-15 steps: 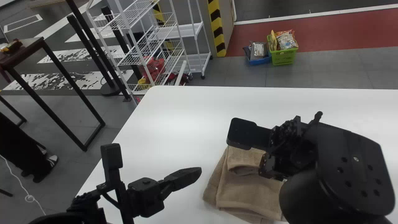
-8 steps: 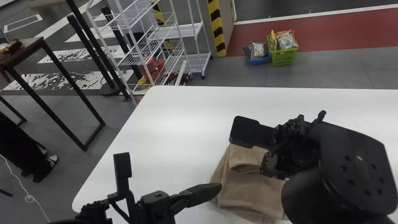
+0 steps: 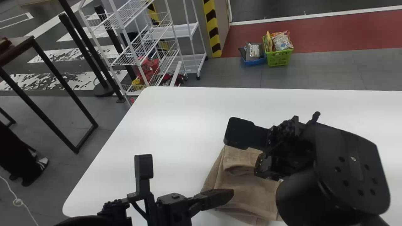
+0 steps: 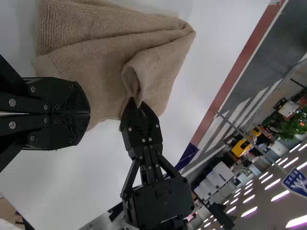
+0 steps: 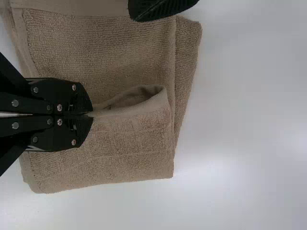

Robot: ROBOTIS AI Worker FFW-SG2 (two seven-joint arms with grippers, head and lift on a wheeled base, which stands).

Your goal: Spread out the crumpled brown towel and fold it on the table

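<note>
The brown towel (image 3: 251, 191) lies folded in layers on the white table, with a raised flap near its far end. My left gripper (image 3: 230, 195) is over the towel's left part in the head view. In the left wrist view my left gripper (image 4: 89, 114) is shut beside the towel (image 4: 91, 62), its fingers holding no visible cloth. My right gripper (image 3: 262, 166) hides some of the towel's right side. The right wrist view has my right gripper (image 5: 91, 115) shut on the edge of the flap, where the towel (image 5: 115, 148) bulges into a small open fold.
The white table (image 3: 169, 125) extends beyond the towel, its left edge slanting. Past the table stand a white wire rack (image 3: 141, 47), a green basket (image 3: 279, 58) and a blue basket (image 3: 255, 61) on the floor. A dark-legged table (image 3: 19, 50) is farther left.
My left gripper has moved right and nearer the robot, from bare table to over the towel. The right gripper has stayed at the flap. The head view has shifted slightly.
</note>
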